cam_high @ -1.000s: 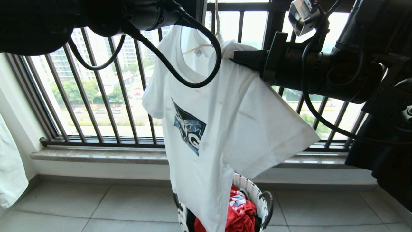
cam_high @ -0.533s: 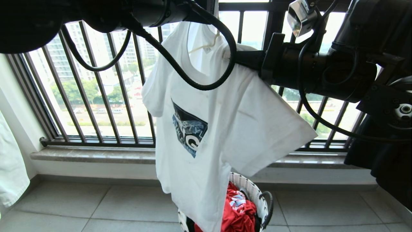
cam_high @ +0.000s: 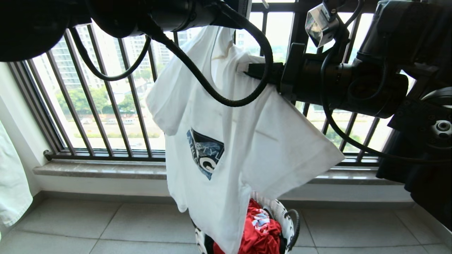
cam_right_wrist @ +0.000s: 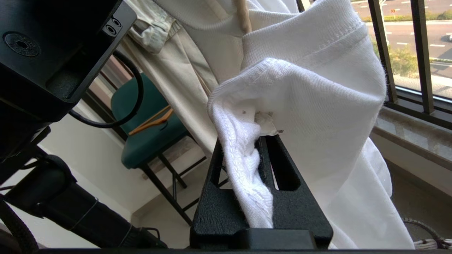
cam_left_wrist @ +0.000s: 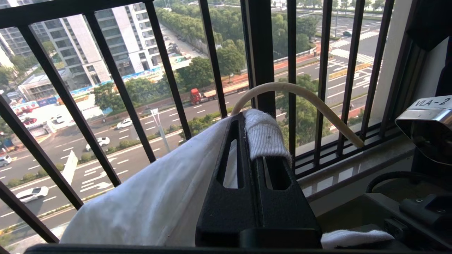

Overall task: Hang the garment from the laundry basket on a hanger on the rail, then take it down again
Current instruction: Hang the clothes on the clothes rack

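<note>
The garment (cam_high: 229, 141), a white T-shirt with a dark blue and teal graphic, hangs in front of the window bars above the laundry basket (cam_high: 282, 213). My right gripper (cam_high: 247, 68) reaches in from the right and is shut on the bunched collar, fabric squeezed between its fingers (cam_right_wrist: 282, 197). My left arm crosses the top of the head view. In its wrist view, the left gripper (cam_left_wrist: 243, 118) is shut at the base of the cream hanger's hook (cam_left_wrist: 300, 92), with the ribbed collar (cam_left_wrist: 263, 135) draped over one finger. The rail is out of view.
A red garment (cam_high: 261, 229) fills the basket. Black window bars (cam_high: 106, 106) and a stone sill (cam_high: 106, 169) run behind. White cloth (cam_high: 10, 183) hangs at far left, dark cloth (cam_high: 416, 183) at right. A green chair (cam_right_wrist: 148, 130) bearing a wooden hanger stands nearby.
My left arm has swung to the right along the top and my right gripper has shifted left. The shirt's collar has bunched up between them, hiding most of the hanger in the head view.
</note>
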Robot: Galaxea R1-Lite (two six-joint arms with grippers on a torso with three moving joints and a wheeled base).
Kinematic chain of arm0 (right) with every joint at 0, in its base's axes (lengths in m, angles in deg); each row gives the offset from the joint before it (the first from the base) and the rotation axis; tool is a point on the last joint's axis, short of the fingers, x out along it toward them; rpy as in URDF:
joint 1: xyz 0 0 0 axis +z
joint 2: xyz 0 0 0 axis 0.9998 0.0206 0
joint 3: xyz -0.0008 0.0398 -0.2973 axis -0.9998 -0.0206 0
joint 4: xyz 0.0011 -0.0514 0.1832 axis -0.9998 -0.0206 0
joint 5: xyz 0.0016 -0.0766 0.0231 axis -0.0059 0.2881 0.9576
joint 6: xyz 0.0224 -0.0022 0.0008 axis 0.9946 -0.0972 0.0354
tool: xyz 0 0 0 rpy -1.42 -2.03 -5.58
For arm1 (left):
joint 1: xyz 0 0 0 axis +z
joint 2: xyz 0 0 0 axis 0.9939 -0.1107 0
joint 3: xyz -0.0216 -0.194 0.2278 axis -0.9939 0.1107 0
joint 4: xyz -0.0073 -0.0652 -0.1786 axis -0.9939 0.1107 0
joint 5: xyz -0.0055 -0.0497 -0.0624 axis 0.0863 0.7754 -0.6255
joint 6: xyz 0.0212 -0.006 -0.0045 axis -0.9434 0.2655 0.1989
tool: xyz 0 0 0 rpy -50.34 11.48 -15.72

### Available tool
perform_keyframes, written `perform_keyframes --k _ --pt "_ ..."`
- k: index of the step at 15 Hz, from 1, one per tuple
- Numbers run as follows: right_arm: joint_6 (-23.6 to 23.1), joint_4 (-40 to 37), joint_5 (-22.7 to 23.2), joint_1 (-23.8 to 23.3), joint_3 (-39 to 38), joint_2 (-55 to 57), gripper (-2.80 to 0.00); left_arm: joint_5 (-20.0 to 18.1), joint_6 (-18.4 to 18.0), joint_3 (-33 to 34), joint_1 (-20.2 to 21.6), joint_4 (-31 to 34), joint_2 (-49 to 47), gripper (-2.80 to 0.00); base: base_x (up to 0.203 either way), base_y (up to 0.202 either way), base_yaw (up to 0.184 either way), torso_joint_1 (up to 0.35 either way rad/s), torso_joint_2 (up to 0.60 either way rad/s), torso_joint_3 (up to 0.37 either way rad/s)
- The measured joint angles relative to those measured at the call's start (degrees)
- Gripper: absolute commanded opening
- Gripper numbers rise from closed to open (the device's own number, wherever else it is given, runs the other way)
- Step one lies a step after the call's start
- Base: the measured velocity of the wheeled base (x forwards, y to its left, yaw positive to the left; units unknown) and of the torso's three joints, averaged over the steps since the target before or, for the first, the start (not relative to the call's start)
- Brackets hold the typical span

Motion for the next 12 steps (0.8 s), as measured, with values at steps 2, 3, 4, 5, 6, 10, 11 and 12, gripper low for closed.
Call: perform_keyframes --k 2,3,4,5,6,10,11,12 --pt "0.07 -0.02 0.02 0.31 -0.17 -0.11 -2.80 0.03 0.04 0.21 0.00 -0.02 0.11 -2.80 0.000 0.000 0.000 0.000 0.00 0.000" --pt "0.28 -0.08 0.13 0.42 -0.28 -0.23 -2.80 0.04 0.11 0.28 0.00 -0.02 0.13 -2.80 0.000 0.000 0.000 0.000 0.00 0.000" --pt "1.20 -0.04 0.51 0.50 -0.42 -0.43 -2.80 0.20 0.09 0.34 0.00 0.00 0.13 -2.80 0.000 0.000 0.000 0.000 0.00 0.000" --pt "2.05 0.04 1.09 0.55 -0.46 -0.60 -2.80 0.40 0.09 0.34 0.00 -0.02 0.11 -2.80 0.000 0.000 0.000 0.000 0.00 0.000" --pt "2.34 0.11 1.58 0.58 -0.50 -0.80 -2.80 0.47 0.08 0.37 0.00 -0.02 0.13 -2.80 0.000 0.000 0.000 0.000 0.00 0.000" --pt "2.45 0.13 1.72 0.55 -0.53 -1.15 -2.80 0.81 0.11 1.44 0.00 0.01 0.35 0.00 0.000 0.000 0.000 0.000 0.00 0.000" --pt "2.45 0.15 1.72 0.55 -0.50 -1.18 -2.80 0.99 0.11 1.52 -0.05 0.07 0.39 0.00 0.000 0.000 0.000 0.000 0.00 0.000" --pt "2.46 0.15 1.71 0.55 -0.49 -1.18 -2.80 1.05 0.12 1.74 -0.07 0.12 0.49 0.00 0.000 0.000 0.000 0.000 0.00 0.000"
